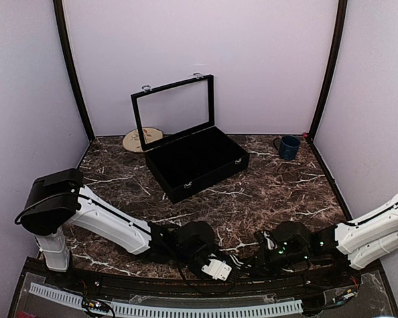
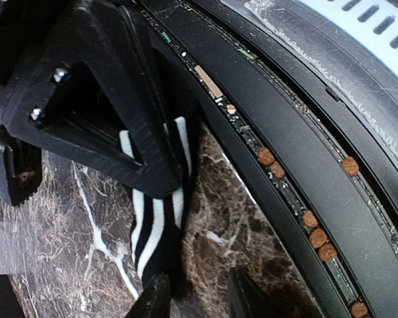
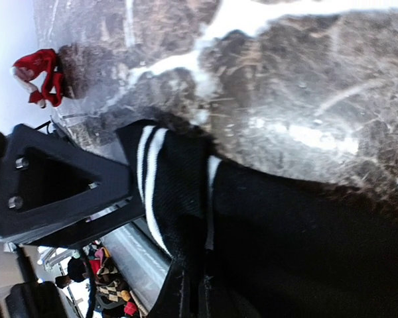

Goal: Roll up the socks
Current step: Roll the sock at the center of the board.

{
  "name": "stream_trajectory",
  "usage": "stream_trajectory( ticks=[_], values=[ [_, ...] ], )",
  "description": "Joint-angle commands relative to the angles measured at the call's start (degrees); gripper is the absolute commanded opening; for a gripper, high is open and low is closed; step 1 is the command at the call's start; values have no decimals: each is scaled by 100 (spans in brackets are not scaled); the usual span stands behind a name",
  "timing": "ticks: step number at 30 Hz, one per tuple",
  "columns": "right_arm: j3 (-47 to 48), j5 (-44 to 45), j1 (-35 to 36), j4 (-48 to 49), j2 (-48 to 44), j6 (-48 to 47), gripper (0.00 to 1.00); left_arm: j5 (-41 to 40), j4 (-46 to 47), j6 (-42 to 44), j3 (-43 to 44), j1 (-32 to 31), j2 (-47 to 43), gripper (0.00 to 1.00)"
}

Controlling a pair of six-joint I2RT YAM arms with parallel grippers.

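1 blk/wht sock (image 2: 149, 232) on table (image 2: 66, 225)

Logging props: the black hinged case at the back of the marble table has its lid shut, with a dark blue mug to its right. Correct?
No: the black hinged case has its lid standing open, as the top external view shows. The dark blue mug does sit to its right.

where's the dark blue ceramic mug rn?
Top view: the dark blue mug stands in the far right corner of the marble table, right of the open black case.
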Motion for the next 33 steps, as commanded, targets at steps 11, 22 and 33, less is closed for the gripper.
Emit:
stream_trajectory(
  ticks=[11,22,33],
  values=[
    [135,-316,-40,103,82,-277,0,-457,171,2,465,-45,397,35],
    [92,-336,-44,58,-37,-326,0,226,-573,-49,647,-55,522,27],
    [179,-418,-90,-167,4,-478,0,513,-1057,-97,906,-44,615,0]
  ],
)
